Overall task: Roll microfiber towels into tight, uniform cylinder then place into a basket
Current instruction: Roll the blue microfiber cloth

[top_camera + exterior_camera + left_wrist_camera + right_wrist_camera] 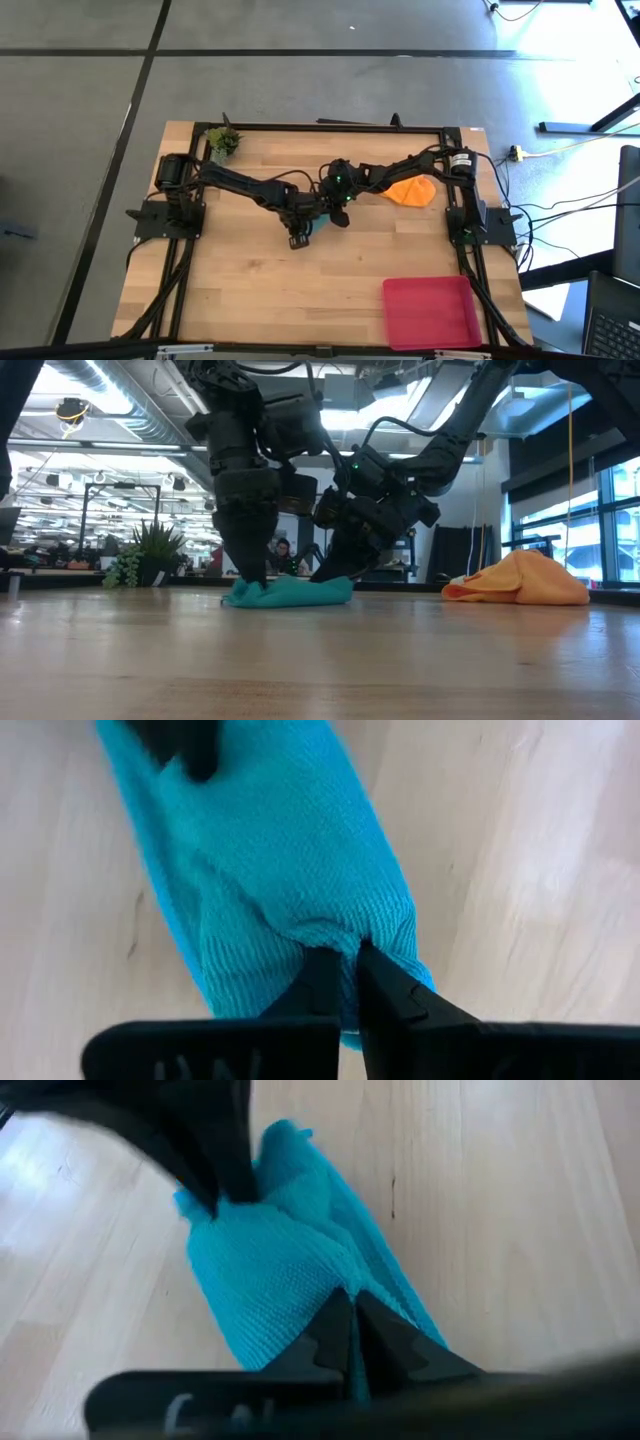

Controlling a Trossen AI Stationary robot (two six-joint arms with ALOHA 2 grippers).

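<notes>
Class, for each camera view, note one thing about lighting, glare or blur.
High view: sunlight glare washes out the floor at top right. Low view: the near tabletop is soft, the arms dark against bright ceiling lights. Left wrist view: the other arm's dark tip beyond the teal towel is blurred. Right wrist view: likewise.

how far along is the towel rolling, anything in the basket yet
Nothing finished: the red basket holds no towel. In hand: the teal towel, bunched into a rough roll mid-table, with the left gripper and right gripper each shut on an end. Left: the orange towel lies crumpled, unrolled.
</notes>
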